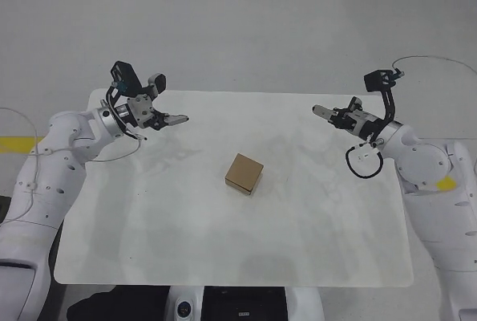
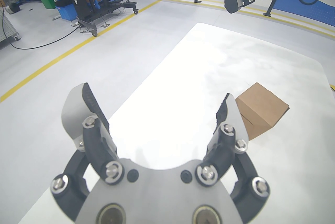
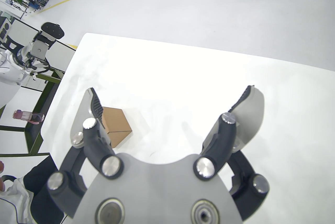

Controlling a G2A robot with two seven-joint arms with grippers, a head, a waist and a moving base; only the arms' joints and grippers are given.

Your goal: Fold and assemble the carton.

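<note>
Left gripper: The left gripper (image 1: 176, 120) is hovering above the far left part of the tabletop (image 1: 302, 241), pointing in toward the middle. In its own wrist view its two fingers (image 2: 86, 102) are standing wide apart, holding nothing.

Tabletop: A white surface with rounded corners is carrying the carton. Pale grey floor with a yellow line is lying beyond its far edge.

Carton: A small brown cardboard carton (image 1: 244, 173) is sitting near the middle of the tabletop, turned at an angle to the edges. It is looking like a closed box with a flat top. Nothing is touching it, and it is resting well apart from both grippers, roughly between them and nearer the robot.

Right gripper: The right gripper (image 1: 320, 111) is hovering above the far right part of the tabletop, pointing in toward the middle and facing the left one. In its own wrist view its fingers (image 3: 94, 102) are spread wide, gripping nothing.
</note>
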